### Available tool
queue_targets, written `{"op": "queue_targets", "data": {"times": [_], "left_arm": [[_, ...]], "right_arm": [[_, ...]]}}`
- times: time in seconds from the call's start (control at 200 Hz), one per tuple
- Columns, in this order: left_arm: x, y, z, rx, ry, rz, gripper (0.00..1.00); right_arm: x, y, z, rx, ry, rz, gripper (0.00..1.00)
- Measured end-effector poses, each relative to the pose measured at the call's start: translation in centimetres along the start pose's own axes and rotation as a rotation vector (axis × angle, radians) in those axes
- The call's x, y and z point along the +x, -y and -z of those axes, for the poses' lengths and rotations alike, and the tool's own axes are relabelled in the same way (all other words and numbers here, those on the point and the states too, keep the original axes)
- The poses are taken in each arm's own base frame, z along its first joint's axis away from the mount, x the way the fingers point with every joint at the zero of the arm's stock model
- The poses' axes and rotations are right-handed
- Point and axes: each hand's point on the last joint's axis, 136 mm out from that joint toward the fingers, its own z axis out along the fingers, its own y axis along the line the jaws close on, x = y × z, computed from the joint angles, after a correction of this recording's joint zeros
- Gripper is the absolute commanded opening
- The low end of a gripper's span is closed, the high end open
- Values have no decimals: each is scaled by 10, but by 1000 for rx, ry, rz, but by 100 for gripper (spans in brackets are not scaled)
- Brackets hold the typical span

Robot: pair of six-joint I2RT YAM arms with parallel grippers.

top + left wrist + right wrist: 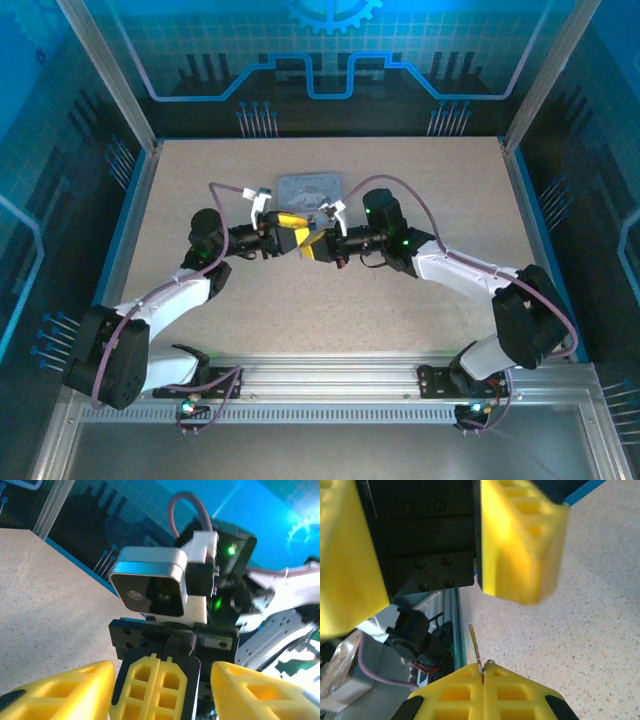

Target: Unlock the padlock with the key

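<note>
**Key pinched, slip risk**

My right hand [482, 680], ribbed yellow plastic, is clamped on the key [475, 647], a thin brass-coloured metal sliver with a small ring at its base. My left hand [288, 233] faces it, fingers apart, holding nothing. Risk: under a sideways push the smooth flat blade pivots or slides out, dropping onto the speckled desk [580, 630]. Padlock's place: cannot tell.

White-and-black left arm [175, 295], matching right arm [455, 268], mauve cables [173, 515], ribbed yellow jaws, green lights [231, 550], silver-rimmed wrist camera [150, 582]
</note>
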Motion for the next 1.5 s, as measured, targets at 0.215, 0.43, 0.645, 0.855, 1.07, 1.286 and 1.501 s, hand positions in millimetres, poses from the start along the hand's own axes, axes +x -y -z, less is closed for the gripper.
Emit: {"op": "queue_targets", "data": {"times": [0.215, 0.43, 0.645, 0.855, 1.07, 1.286, 1.501], "left_arm": [[5, -7, 11, -28, 34, 49, 34], [3, -8, 9, 13, 61, 82, 22], [6, -17, 6, 33, 61, 133, 13], [4, -14, 7, 44, 65, 127, 0], [7, -14, 7, 49, 51, 126, 0], [17, -11, 7, 52, -11, 117, 0], [5, 15, 4, 51, -97, -33, 0]], "right_arm": [[-12, 7, 4, 33, 71, -16, 0], [-22, 4, 5, 25, 107, -7, 0], [-25, 5, 5, 33, 117, -6, 0], [-27, 2, 7, 30, 122, -4, 0], [-24, 2, 6, 25, 110, -10, 8], [-18, 5, 16, 50, 50, 0, 41], [-24, -6, 61, 79, 40, 82, 37]]}}
